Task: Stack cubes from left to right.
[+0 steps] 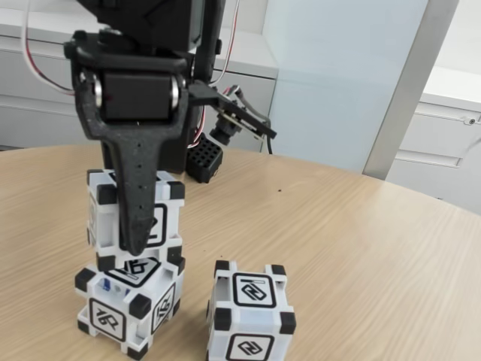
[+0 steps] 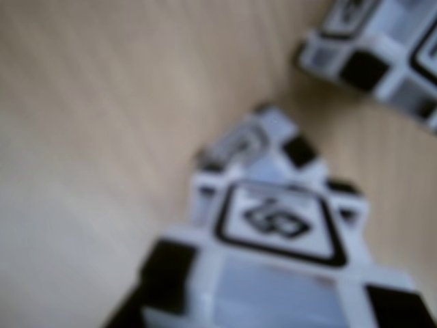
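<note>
Wood table [image 1: 361,226]: third cube [image 1: 249,316] beside two-cube stack [image 1: 131,259].

Jaws on upper cube [image 1: 161,218], atop lower cube [image 1: 128,301]; 3rd cube [image 1: 249,316] just right.

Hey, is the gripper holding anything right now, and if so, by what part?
Yes: the gripper holds the upper cube by its sides, over the bottom cube on the table.
</note>
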